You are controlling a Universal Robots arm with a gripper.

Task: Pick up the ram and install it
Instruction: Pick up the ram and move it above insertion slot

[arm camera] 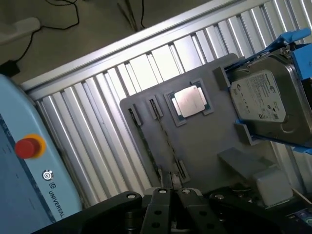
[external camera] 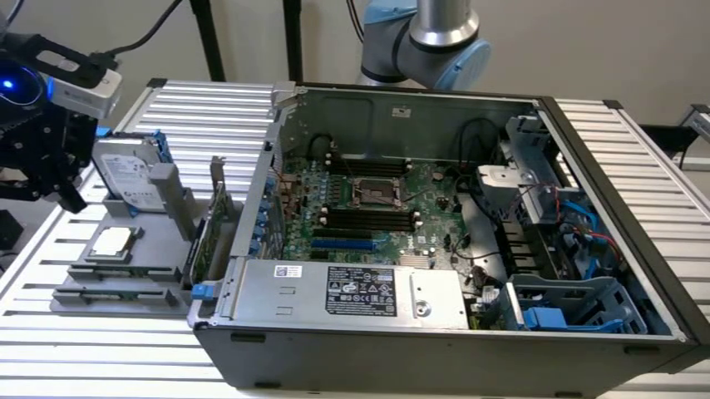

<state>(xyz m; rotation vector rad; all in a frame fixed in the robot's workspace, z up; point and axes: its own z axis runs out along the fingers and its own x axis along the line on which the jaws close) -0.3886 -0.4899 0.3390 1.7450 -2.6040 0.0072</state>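
Ram (arm camera: pixel 166 141): thin stick set on edge in a slot of the gray tray (arm camera: pixel 204 146), beside the silver chip (arm camera: pixel 189 101). Claw (arm camera: pixel 171 191): fingers pressed together, empty, over one end of the stick, clear of it.

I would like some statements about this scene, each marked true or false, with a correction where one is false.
1. The computer case stands open, with the motherboard showing. True.
2. The silver processor chip lies inside the case. False: it lies on the gray tray, outside the case.
3. The tool is shut. True.
4. The tool hangs over the motherboard. False: it is near the tray, at the exterior view's left.
5. A hard drive in a blue bracket sits on the tray. True.
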